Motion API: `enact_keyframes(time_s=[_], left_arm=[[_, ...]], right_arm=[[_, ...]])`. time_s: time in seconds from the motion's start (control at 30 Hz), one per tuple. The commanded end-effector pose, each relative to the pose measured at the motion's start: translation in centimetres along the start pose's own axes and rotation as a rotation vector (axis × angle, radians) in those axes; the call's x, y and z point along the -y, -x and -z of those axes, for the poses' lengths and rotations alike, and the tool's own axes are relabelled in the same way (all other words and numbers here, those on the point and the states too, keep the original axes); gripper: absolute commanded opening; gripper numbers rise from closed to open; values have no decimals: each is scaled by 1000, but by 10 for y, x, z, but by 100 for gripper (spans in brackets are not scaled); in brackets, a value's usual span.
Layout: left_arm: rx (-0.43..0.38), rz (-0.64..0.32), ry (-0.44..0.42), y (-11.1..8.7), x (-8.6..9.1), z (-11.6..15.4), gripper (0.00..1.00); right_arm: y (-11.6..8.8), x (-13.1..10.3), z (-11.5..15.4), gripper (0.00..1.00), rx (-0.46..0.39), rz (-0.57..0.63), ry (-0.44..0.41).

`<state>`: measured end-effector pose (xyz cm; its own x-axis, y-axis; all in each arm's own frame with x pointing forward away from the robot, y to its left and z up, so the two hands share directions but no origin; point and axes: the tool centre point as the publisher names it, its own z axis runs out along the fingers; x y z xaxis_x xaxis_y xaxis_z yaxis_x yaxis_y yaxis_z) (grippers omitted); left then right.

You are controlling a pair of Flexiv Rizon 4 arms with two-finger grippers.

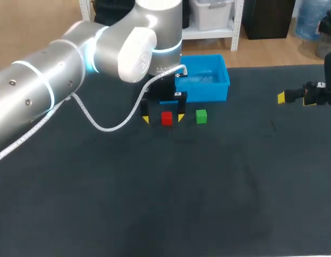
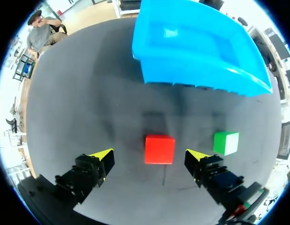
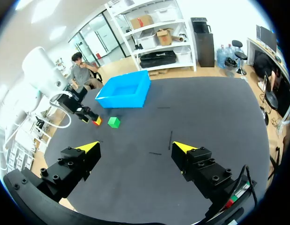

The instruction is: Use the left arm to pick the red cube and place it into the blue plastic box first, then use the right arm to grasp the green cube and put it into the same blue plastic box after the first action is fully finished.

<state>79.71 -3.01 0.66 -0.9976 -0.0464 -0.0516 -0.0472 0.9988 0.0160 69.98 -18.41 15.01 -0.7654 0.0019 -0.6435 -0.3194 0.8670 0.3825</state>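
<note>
The blue plastic box point(image 2: 182, 77) lies ahead of our left gripper point(image 2: 150, 156), past the red cube point(image 2: 159, 149). The green cube point(image 2: 226, 143) sits just outside one finger, apart from it. Our left fingers stand wide apart, one on each side of the red cube, touching neither face. It is a plain bright red block, flat on the dark table point(image 2: 88, 103). Our right gripper point(image 3: 135, 149) hangs well away, fingers spread and empty

No text, label, number or sign can be read anywhere. The faces of the red cube point(image 2: 159, 149), green cube point(image 2: 226, 143) and blue plastic box point(image 2: 191, 75) are seen plain.
</note>
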Motion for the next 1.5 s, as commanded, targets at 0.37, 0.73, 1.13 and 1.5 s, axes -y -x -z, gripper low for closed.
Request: enact_keyframes(time_s=[0.37, 0.73, 1.13, 1.5], left_arm=[[-34, -2, 8, 7, 3, -17, 100], [-40, -8, 8, 14, 4, -22, 100], [-46, -26, 0, 18, 4, -27, 64], [-69, -28, 2, 12, 5, -30, 0]], right_arm=[[0, 0, 0, 100, -1, 1, 1], [0, 0, 0, 100, -1, 1, 1], [0, 0, 0, 100, -1, 1, 1], [0, 0, 0, 100, -1, 1, 1]])
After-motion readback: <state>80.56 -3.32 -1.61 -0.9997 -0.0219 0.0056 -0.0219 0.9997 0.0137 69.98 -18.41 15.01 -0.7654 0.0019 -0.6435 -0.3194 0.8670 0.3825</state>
